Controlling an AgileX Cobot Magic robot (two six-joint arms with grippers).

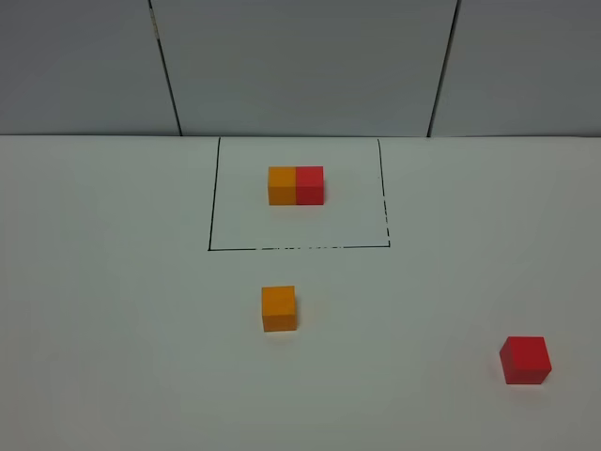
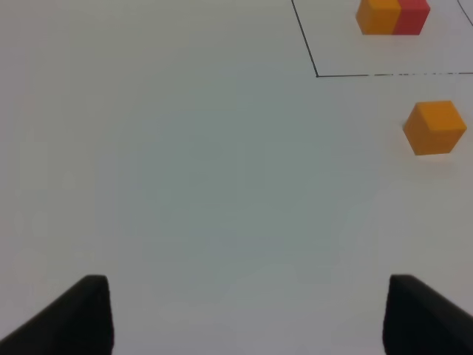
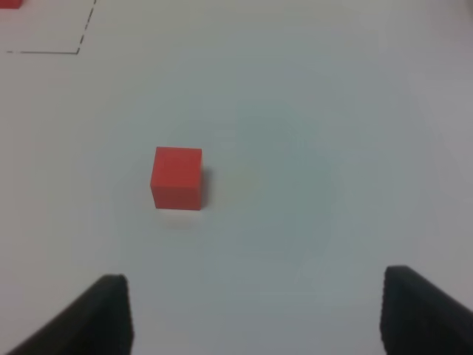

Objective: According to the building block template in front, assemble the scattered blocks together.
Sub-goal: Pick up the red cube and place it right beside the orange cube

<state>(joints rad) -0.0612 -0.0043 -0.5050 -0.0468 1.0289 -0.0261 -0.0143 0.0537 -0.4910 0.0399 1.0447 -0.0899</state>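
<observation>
The template (image 1: 296, 185) is a joined orange-left, red-right cube pair inside a black-lined rectangle at the table's far middle; it also shows in the left wrist view (image 2: 392, 16). The loose orange cube (image 1: 279, 308) sits just in front of the rectangle, also seen in the left wrist view (image 2: 434, 127). The loose red cube (image 1: 525, 360) sits at the front right, also seen in the right wrist view (image 3: 177, 178). My left gripper (image 2: 247, 314) is open and empty, well away from the orange cube. My right gripper (image 3: 255, 314) is open and empty, short of the red cube.
The white table (image 1: 113, 310) carries only the blocks and the drawn rectangle (image 1: 214, 193). A grey panelled wall (image 1: 300, 66) stands behind the table's far edge. Neither arm shows in the exterior high view.
</observation>
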